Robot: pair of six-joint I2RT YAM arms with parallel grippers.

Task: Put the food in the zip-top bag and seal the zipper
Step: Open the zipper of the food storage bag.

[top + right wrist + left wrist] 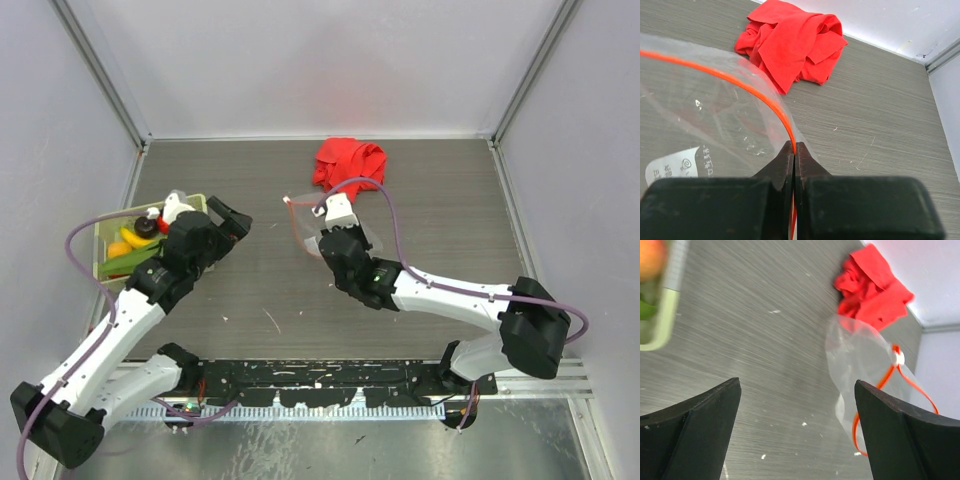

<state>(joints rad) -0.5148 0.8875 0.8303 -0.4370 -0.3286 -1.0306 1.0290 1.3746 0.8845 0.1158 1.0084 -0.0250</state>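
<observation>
The zip-top bag is clear and is held up above mid-table. Its zipper is a red-orange strip with a white slider. My right gripper is shut on the zipper, and the bag spreads to its left. My left gripper is open and empty above bare table, between the basket and the bag. In the left wrist view it has the bag and zipper at its right. The food (yellow banana, orange, green, red and dark pieces) lies in the basket.
A pale green slotted basket stands at the left and also shows in the left wrist view. A crumpled red cloth lies behind the bag near the back wall. Walls close the table on three sides.
</observation>
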